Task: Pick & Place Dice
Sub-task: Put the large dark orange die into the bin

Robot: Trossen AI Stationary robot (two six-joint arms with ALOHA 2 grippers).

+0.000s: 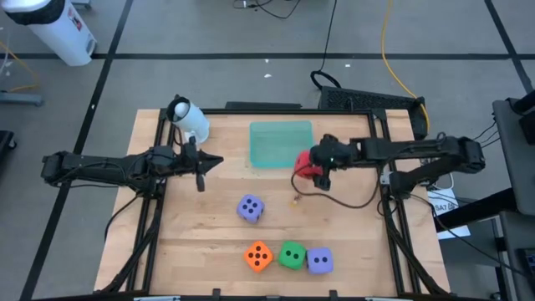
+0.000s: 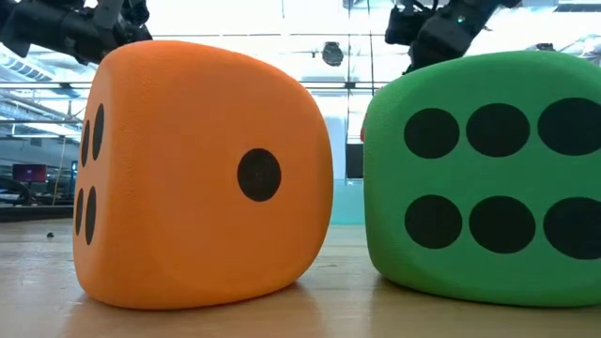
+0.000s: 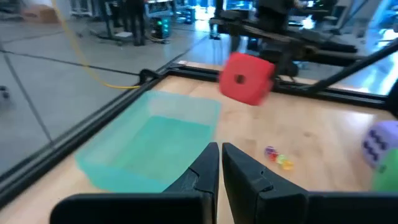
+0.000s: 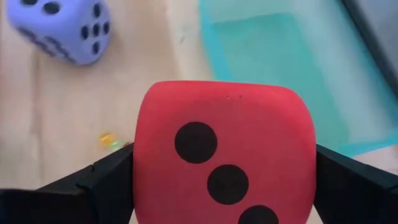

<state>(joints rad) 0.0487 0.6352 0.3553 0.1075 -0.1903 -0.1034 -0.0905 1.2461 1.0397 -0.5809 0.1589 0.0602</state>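
**Two dark arms, slim links and blocky fingers**

Both arms are black throughout, built of slender tube-like links joined by bulkier rounded joints. The left tool (image 1: 199, 171) ends in two flat, wedge-shaped black fingers (image 3: 200, 171) with matte faces. The right tool (image 1: 318, 170) carries broad black fingers (image 4: 102, 177) with angular edges. A thin dark cable loops beneath the right arm.

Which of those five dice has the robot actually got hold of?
The red die, held between the fingers of the right tool beside the teal tray. The other four sit untouched on the table.
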